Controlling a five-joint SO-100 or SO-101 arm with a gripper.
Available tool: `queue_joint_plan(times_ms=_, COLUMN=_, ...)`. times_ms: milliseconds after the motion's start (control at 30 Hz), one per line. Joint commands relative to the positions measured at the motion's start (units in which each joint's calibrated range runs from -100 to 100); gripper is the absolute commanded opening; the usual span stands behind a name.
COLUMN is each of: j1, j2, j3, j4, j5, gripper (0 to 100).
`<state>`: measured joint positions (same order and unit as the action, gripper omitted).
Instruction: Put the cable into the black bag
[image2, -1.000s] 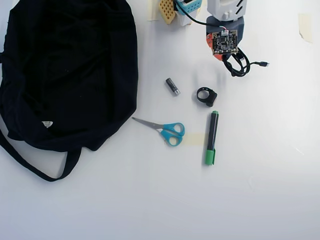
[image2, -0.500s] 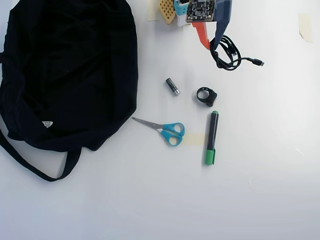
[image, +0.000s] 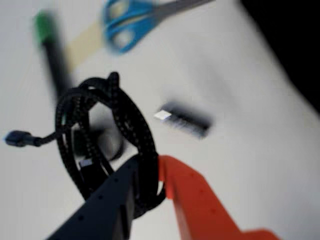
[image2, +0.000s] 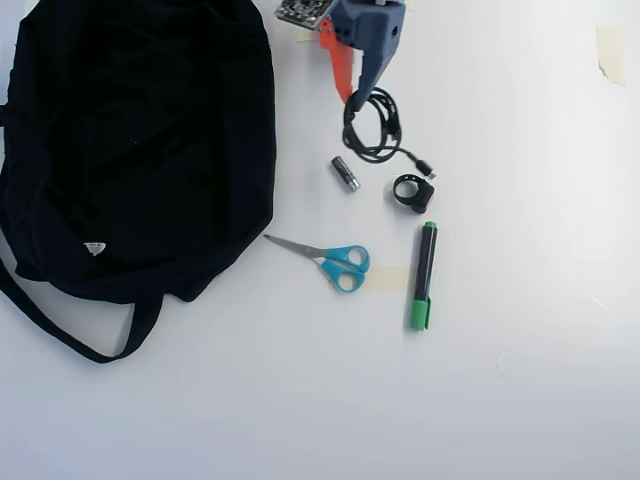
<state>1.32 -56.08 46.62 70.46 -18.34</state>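
Observation:
My gripper (image: 150, 167), one dark blue jaw and one orange jaw, is shut on the cable (image: 127, 117), a coil of braided black cord. The coil hangs in front of the jaws, and its free end with a small plug (image: 17, 138) sticks out to the left. In the overhead view the gripper (image2: 352, 98) is at the top centre with the cable (image2: 378, 157) just below it. The black bag (image2: 140, 140) lies to the left, apart from the gripper. It is large and floppy, with a white tag and strap handles. In the wrist view the bag (image: 290, 40) is a dark area at the top right.
Blue-handled scissors (image2: 340, 262), a black marker with a green cap (image2: 422, 275), a small dark stick with a metal end (image2: 345, 172) and a black ring clip (image2: 411, 192) lie on the white table below the cable. In the wrist view the scissors (image: 125, 25) and the marker (image: 52, 50) are blurred.

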Motion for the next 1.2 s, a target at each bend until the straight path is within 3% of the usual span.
queue_joint_plan(times_ms=0, j1=4.7, j2=-0.1, j3=1.4, j4=-5.3, j5=0.1, gripper=2)
queue_joint_plan(times_ms=167, j1=10.3, j2=0.0, j3=4.3, j4=-9.0, j5=0.4, gripper=2)
queue_joint_plan(times_ms=467, j1=21.7, j2=0.1, j3=5.0, j4=-18.3, j5=9.7, gripper=2)
queue_joint_plan(times_ms=800, j1=44.2, j2=1.3, j3=4.9, j4=-23.9, j5=13.8, gripper=2)
queue_joint_plan(times_ms=933, j1=48.5, j2=17.4, j3=1.9, j4=-33.4, j5=13.9, gripper=2)
queue_joint_plan(times_ms=1067, j1=54.3, j2=41.5, j3=-21.6, j4=-33.5, j5=16.9, gripper=2)
queue_joint_plan(times_ms=1167, j1=59.6, j2=50.3, j3=-27.1, j4=-33.5, j5=17.2, gripper=3)
